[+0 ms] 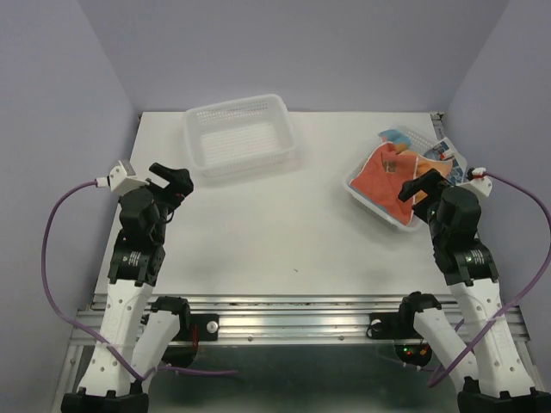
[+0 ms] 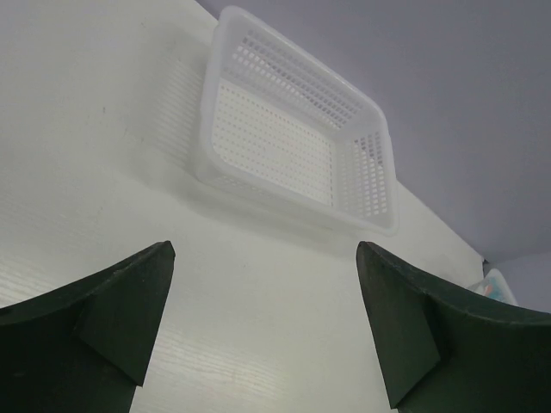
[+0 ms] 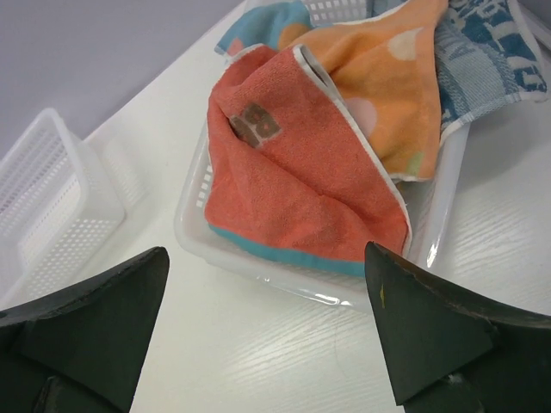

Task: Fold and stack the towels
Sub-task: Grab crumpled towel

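towels: soft terry cloth, matt | basket: perforated plastic, faint gloss | table: smooth, matt

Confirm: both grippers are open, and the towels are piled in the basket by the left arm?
No. The towels are piled in the basket by the right arm, as the top external view shows. The left gripper and right gripper are open.

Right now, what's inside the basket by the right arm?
A heap: red-orange towel on top, orange dotted towel and navy patterned towel behind it, light blue towel at the far edge. The basket floor and anything underneath are covered.
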Robot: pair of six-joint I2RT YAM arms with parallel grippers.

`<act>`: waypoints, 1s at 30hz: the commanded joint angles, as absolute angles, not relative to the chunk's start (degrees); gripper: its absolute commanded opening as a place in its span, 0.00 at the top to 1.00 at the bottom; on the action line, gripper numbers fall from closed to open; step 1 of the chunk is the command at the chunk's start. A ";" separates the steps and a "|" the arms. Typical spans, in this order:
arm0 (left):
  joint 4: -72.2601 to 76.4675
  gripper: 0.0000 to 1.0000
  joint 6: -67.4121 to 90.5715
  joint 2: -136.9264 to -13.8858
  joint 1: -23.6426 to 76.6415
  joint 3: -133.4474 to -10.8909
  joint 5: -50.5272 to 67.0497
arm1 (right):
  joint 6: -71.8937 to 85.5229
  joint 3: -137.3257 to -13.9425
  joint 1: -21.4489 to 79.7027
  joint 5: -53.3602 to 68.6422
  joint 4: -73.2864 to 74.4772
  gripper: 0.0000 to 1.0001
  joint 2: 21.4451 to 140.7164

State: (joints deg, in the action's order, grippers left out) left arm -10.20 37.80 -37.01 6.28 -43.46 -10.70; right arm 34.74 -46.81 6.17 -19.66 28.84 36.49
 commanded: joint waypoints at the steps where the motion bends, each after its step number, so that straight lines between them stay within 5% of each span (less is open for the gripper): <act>1: -8.88 0.01 37.97 -35.69 6.07 -42.54 -11.25 | 31.48 -47.55 6.06 -17.84 23.91 0.00 36.30; 7: -8.53 0.01 38.41 -35.42 6.06 -41.92 -10.81 | 27.80 -48.16 6.06 -19.42 19.26 0.00 38.66; 18: -8.09 0.01 38.58 -38.84 6.15 -41.92 -9.76 | 22.59 -68.81 5.19 -26.10 25.84 0.00 74.33; 30: -8.53 0.01 38.58 -42.01 6.06 -42.36 -9.23 | 16.45 -77.09 -0.95 -19.19 18.20 0.00 90.08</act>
